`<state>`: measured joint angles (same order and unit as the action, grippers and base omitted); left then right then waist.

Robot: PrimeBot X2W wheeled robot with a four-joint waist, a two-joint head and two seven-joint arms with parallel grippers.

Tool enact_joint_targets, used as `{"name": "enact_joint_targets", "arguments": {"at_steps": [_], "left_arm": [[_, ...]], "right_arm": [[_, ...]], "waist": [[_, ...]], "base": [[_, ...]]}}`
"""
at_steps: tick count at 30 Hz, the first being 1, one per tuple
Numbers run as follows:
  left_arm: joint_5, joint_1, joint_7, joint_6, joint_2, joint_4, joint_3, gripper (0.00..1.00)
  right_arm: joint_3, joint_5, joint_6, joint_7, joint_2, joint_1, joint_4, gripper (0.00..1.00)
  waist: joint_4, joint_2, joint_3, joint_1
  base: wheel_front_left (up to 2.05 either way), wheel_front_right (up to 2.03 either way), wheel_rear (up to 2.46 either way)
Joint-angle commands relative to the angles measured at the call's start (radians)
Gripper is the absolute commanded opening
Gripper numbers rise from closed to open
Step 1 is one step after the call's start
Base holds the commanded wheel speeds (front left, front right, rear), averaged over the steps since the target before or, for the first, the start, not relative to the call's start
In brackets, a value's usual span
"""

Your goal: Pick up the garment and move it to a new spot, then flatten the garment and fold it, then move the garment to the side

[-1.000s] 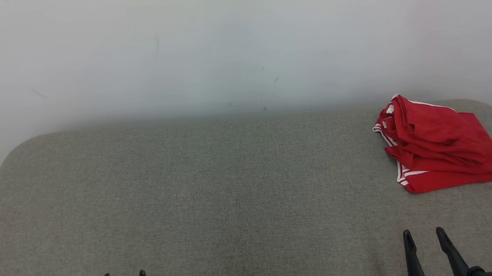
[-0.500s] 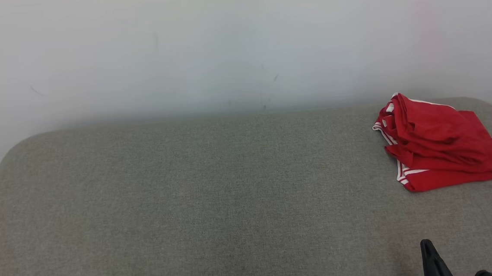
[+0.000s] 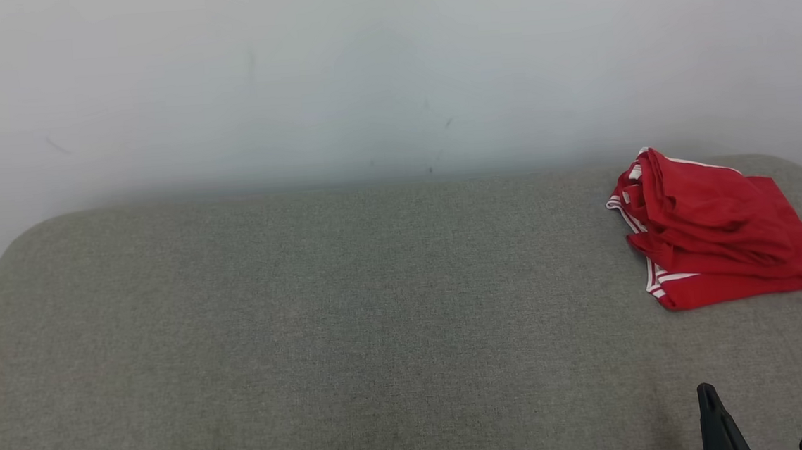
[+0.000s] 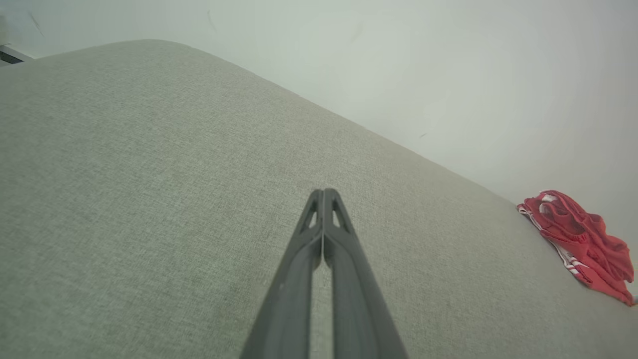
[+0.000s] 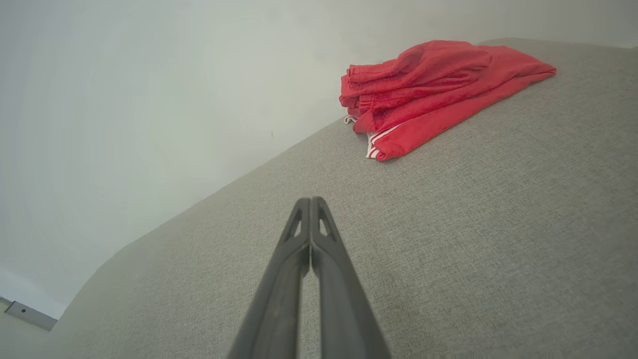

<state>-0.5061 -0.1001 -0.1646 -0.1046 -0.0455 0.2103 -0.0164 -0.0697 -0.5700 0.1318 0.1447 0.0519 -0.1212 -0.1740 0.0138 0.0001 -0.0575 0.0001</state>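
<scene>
the red cloth garment with white striped trim lies loosely folded at the far right corner of the grey fabric-covered table, by the white wall, seemingly already set aside. the left gripper and right gripper, both pinched together on nothing, sit at the near edge, well apart from it, likely parked clear.

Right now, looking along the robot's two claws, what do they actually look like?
Both match. The left gripper and the right gripper each have two long, slim, matte dark grey fingers that narrow to a pointed tip, with a small triangular cut-out just below each tip.
</scene>
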Motion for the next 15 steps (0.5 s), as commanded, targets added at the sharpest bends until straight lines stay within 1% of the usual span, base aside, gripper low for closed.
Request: {"name": "enact_joint_targets", "arguments": {"at_steps": [1,10,11,15], "left_arm": [[-0.052,0.026,0.008,-0.001,-0.003,-0.019,-0.005,0.0],[-0.195,0.041,0.036,-0.005,-0.004,-0.025,-0.008,0.0],[-0.195,0.041,0.036,-0.005,-0.004,-0.025,-0.008,0.0],[-0.255,0.046,0.048,-0.007,-0.004,-0.027,-0.009,0.0]], "right_arm": [[-0.007,-0.049,0.0,-0.011,0.008,0.028,0.016,0.0],[-0.018,-0.186,0.0,-0.05,0.01,0.045,0.016,0.0],[-0.018,-0.186,0.0,-0.05,0.01,0.045,0.016,0.0],[-0.022,-0.243,0.0,-0.066,0.01,0.052,0.016,0.0]], "waist": [[0.0,-0.0001,0.001,-0.0001],[-0.001,-0.0001,0.007,-0.0001],[-0.001,-0.0001,0.007,-0.0001],[-0.002,-0.0001,0.009,-0.0001]], "base": [[0.0,0.0,0.0],[0.0,0.0,0.0],[0.0,0.0,0.0],[0.0,0.0,0.0]]}}
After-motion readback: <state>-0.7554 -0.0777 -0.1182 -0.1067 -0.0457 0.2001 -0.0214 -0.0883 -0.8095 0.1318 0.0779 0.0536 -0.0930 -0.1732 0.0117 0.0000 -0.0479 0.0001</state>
